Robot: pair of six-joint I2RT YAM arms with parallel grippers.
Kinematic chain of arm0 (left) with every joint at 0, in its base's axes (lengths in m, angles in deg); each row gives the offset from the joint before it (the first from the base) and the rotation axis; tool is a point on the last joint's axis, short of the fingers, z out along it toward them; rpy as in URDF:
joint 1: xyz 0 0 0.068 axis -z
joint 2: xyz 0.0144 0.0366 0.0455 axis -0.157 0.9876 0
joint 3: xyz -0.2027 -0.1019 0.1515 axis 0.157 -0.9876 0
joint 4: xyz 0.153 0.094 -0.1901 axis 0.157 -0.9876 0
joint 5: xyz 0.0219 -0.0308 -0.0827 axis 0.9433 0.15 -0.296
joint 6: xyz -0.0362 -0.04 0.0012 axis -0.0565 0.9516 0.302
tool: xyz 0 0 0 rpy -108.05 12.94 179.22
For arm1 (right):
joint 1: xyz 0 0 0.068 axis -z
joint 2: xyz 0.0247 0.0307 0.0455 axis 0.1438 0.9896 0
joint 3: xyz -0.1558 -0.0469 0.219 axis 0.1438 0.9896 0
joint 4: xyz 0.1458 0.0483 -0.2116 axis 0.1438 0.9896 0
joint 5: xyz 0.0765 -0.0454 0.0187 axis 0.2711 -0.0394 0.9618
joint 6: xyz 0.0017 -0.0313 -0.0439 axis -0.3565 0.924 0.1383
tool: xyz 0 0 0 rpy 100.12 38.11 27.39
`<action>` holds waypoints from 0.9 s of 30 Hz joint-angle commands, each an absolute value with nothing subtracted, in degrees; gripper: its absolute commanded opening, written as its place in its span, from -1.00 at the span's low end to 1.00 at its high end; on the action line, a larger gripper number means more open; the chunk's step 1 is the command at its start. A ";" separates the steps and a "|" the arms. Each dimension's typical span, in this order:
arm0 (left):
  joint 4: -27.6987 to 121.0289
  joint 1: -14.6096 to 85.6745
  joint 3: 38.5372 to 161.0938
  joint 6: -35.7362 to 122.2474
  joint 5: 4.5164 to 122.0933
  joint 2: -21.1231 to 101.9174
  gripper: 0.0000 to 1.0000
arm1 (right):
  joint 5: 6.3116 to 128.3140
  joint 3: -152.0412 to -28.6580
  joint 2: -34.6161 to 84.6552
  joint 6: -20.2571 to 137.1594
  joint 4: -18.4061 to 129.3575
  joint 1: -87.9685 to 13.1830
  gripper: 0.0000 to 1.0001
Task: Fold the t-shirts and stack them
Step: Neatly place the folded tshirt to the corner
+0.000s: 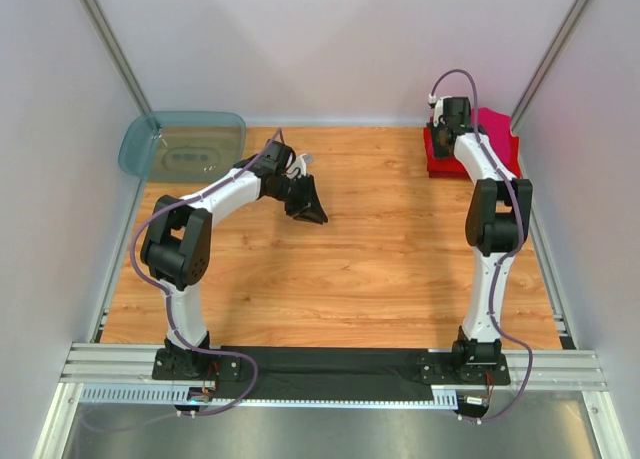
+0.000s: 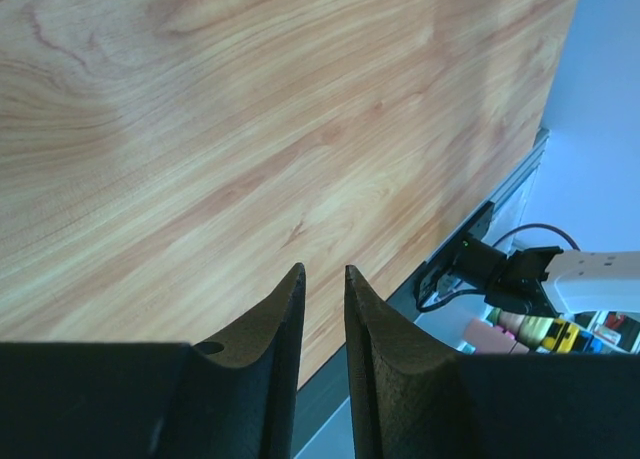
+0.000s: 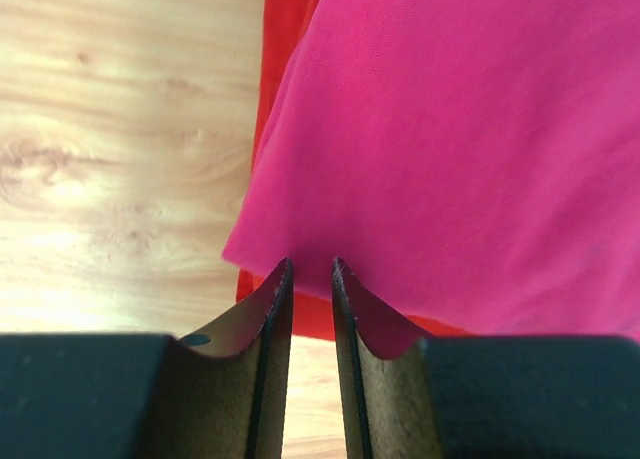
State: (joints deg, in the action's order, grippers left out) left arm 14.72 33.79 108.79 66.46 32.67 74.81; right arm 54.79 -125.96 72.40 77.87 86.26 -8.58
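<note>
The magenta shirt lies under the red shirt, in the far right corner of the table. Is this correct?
No, one thing is wrong: the magenta shirt lies on top of the red shirt, not under it, as the right wrist view shows. The far right corner of the table is correct.

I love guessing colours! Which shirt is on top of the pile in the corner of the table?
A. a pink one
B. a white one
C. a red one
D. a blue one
A: in the right wrist view the pink t-shirt lies over the red t-shirt, and only the red one's edge peeks out beside and below it.
</note>
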 commanded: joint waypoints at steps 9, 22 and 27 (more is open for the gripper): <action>8.00 34.87 113.07 65.60 33.68 66.69 -0.41 | 55.54 -131.50 63.65 68.45 96.42 -8.71 -0.38; -2.01 34.87 110.53 66.47 46.59 37.71 -0.38 | 61.25 -111.14 25.61 42.77 122.63 -12.83 1.00; -2.19 34.87 102.71 70.08 49.77 26.18 0.06 | 65.97 -106.92 11.02 37.51 128.70 -17.93 1.00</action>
